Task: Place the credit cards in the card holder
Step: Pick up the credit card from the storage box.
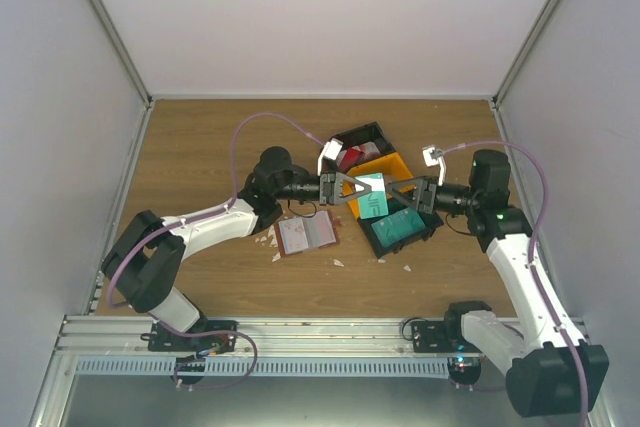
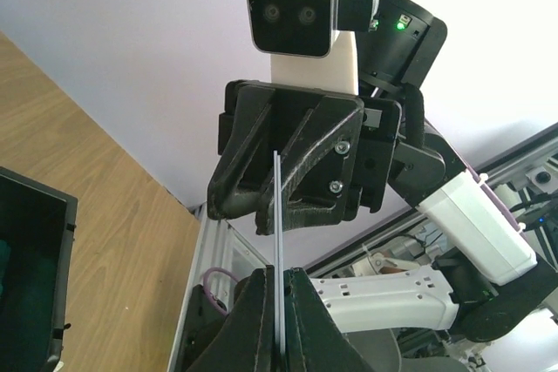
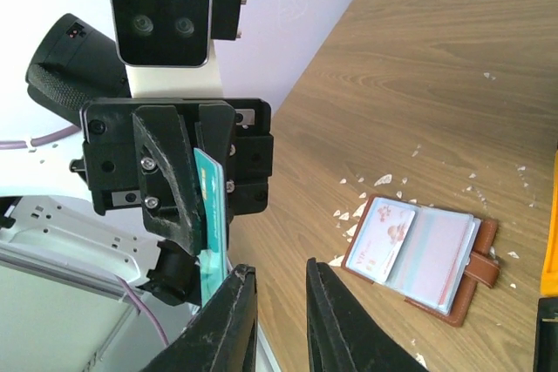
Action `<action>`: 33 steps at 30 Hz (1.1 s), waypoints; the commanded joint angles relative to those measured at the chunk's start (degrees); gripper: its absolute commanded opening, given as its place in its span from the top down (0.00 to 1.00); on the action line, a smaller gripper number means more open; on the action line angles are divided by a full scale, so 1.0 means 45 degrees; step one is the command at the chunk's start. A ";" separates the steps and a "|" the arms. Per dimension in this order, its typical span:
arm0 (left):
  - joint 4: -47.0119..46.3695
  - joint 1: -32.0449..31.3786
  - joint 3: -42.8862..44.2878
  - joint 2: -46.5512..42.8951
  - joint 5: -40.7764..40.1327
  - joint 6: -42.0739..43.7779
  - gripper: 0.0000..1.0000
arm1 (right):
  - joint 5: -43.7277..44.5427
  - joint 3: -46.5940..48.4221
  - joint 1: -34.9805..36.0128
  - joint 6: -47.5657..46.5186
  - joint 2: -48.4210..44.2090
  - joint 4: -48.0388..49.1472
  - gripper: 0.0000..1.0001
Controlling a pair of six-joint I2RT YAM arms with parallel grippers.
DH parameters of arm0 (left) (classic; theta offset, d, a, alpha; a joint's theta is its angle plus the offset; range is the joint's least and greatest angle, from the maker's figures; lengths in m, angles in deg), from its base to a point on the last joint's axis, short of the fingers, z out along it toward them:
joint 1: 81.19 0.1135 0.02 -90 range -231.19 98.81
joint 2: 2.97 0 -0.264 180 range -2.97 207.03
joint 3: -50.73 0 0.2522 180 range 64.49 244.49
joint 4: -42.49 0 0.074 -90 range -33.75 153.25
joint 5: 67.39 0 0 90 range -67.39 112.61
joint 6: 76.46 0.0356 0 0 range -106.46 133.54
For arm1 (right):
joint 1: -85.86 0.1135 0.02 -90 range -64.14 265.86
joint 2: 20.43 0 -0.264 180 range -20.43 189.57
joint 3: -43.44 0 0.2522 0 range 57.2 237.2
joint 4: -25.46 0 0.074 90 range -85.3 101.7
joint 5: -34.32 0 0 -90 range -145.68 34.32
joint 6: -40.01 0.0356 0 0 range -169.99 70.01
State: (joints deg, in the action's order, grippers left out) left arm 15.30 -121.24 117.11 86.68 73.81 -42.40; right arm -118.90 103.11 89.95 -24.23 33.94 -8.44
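Soft, even white light fills all three views, bright on the pale walls [image 1: 330,17] and gentler on the wooden desk [image 1: 200,147]. Shadows are faint (pale, soft-edged smudges). The overhead view looks slightly soft; both wrist views are sharper, blurring only close to the lens.

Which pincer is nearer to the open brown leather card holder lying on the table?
Left. The left pincer, gripping a teal plastic card, hovers just right of the brown leather card holder; the right pincer is farther right.
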 commanded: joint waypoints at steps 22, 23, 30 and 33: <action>-0.0103 0.0063 -0.0072 -0.0304 -0.0651 0.0255 1.00 | -0.0108 -0.0037 -0.0142 -0.0492 -0.0556 0.0218 0.55; -0.0158 0.0069 -0.0072 -0.0279 -0.0630 0.0224 1.00 | -0.0125 -0.0045 -0.0133 -0.0500 -0.0514 0.0208 0.56; -0.0026 0.0072 -0.0101 -0.0273 -0.0748 0.0269 1.00 | -0.0004 -0.0072 -0.0131 -0.0485 -0.0474 0.0235 0.65; -0.0101 0.0071 -0.0111 -0.0255 -0.0676 0.0224 1.00 | 0.0026 -0.0120 -0.0139 -0.0488 -0.0473 0.0262 0.65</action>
State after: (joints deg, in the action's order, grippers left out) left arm 16.35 -121.20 117.02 85.74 71.36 -42.38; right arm -118.36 102.76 89.54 -26.09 32.35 -8.31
